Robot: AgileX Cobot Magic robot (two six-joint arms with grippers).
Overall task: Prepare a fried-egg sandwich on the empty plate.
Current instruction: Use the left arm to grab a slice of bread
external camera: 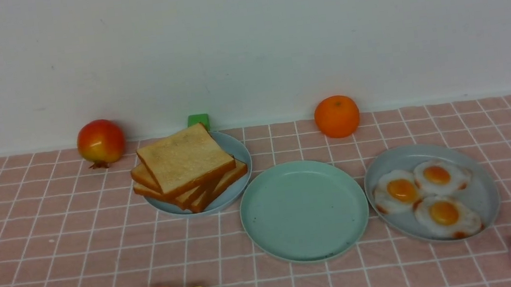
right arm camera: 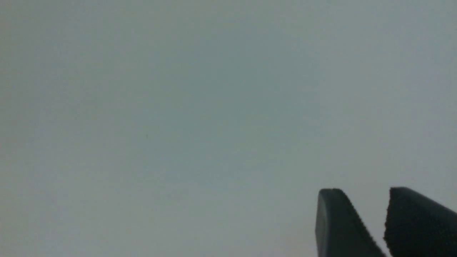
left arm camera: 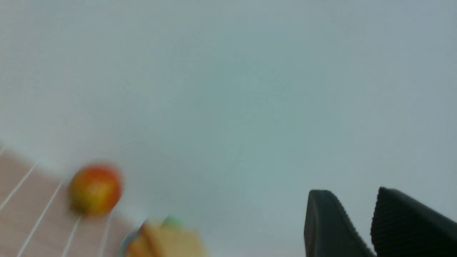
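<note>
Flanking the mint-green plate (external camera: 267,239) are stacked toast (external camera: 184,159) and three fried eggs (external camera: 431,205).

Your left gripper (left arm camera: 353,195) shows only as two dark fingertips at the edge of its wrist view. The fingers (left arm camera: 330,225) stand apart with a clear gap between them, and nothing sits in that gap. One finger has a ribbed inner face; the other shows a fine toothed edge. Your right gripper (right arm camera: 364,192) looks much the same in its own wrist view: two dark fingertips, parted, with the gap bare and nothing held. Both pairs narrow toward the tip and lean the same way. Neither arm reaches into the front view, so you cannot tell the pose of the wrists or joints.
</note>
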